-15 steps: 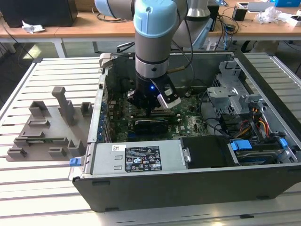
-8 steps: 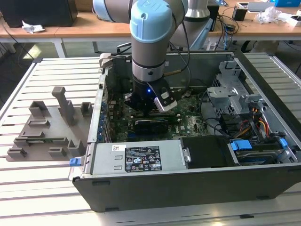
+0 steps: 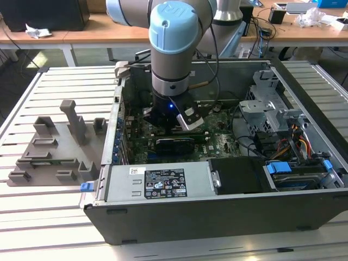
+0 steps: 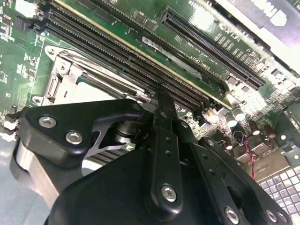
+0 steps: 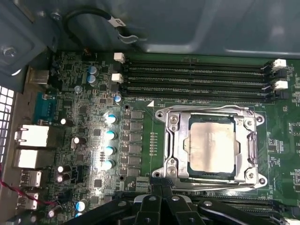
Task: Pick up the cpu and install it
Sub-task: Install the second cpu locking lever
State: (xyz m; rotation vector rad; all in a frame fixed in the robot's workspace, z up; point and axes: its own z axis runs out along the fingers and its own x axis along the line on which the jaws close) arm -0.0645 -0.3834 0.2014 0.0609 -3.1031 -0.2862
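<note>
CPU seated in socket frame — gripper above, fingers pressed together, empty.
Thin, light, fragile chip — to be held by edges.

Even, bright room light in the exterior view; soft shadow pools inside the computer case beneath my arm. In the first wrist view, glare whitens the cpu lid and nearby capacitor tops. In the second wrist view my gripper looms dark and slightly soft, motherboard washed pale.
</note>
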